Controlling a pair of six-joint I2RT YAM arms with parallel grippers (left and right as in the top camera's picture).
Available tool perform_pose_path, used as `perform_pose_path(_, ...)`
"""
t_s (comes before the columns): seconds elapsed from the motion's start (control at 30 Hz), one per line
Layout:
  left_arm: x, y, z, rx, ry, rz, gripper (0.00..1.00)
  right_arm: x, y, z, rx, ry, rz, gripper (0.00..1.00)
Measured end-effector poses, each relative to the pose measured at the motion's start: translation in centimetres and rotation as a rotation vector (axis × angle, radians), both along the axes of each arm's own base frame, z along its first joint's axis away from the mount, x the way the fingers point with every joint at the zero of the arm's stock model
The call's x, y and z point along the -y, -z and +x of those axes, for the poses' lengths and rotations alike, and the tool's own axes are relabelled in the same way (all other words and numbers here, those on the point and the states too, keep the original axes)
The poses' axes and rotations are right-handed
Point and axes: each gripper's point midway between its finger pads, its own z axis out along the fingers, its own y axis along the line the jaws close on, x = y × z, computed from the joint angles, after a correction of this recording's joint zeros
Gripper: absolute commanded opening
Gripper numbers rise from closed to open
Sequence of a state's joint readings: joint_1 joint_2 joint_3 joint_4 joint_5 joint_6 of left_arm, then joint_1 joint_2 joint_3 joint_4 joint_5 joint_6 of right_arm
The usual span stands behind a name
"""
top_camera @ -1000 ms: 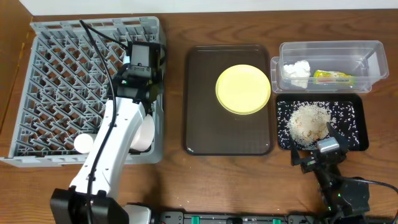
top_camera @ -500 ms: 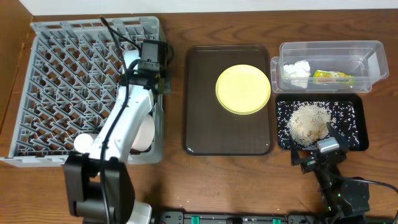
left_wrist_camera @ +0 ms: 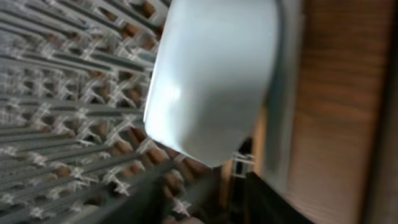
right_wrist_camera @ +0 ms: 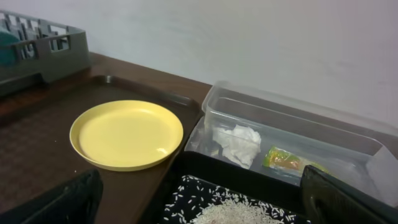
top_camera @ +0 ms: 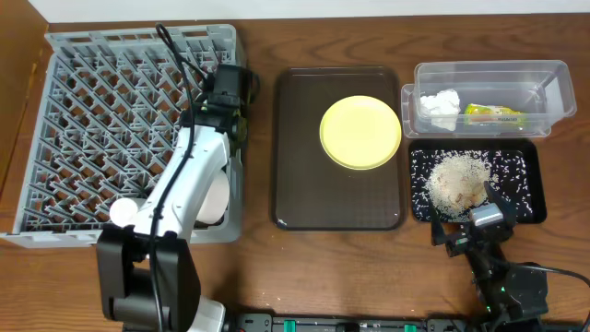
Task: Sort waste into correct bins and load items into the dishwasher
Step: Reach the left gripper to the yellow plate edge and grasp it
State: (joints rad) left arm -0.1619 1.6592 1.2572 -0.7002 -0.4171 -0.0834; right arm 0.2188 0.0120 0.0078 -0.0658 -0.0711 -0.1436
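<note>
So far the sorting looks finished to you: the tissue and the wrapper lie in the clear tub, and the rice scraps sit heaped in the black tray. Loading is only partly done. One pale bowl rests on its side in the rack, against the wall nearest the brown tray. A second pale round thing at the rack's near edge is probably a cup lying on its side. The yellow plate lies on the brown tray, not yet racked, so that is your main job left. You cannot find the chopsticks in any view. The left gripper hangs over the rack's right side; whether it is spread or closed you cannot tell. The right gripper sits just below the black tray, fingers wide apart and empty.
</note>
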Motion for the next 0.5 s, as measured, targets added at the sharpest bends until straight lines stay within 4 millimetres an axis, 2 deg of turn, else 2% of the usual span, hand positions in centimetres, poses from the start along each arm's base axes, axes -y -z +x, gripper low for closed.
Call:
perform_pose_path(0.03,0.6,0.0,-0.2,0.0,0.008,-0.031,0.52,0.0,0.0,0.0,0.0,0.0,0.0,0.99)
perform_pose_path(0.13,2.0,-1.1,-0.3,0.043,0.008,-0.133,0.53,0.0,0.0,0.0,0.0,0.0,0.0,0.99)
perform_pose_path(0.27,4.6,-4.6,-0.7,0.156,0.025,-0.328,0.53,0.0,0.0,0.0,0.0,0.0,0.0,0.99)
perform_pose_path(0.4,8.9,-7.3,-0.4,0.23,0.114,-0.551,0.53,0.0,0.0,0.0,0.0,0.0,0.0,0.99)
perform_pose_path(0.5,11.7,-7.2,0.0,0.224,0.18,-0.617,0.53,0.0,0.0,0.0,0.0,0.0,0.0,0.99)
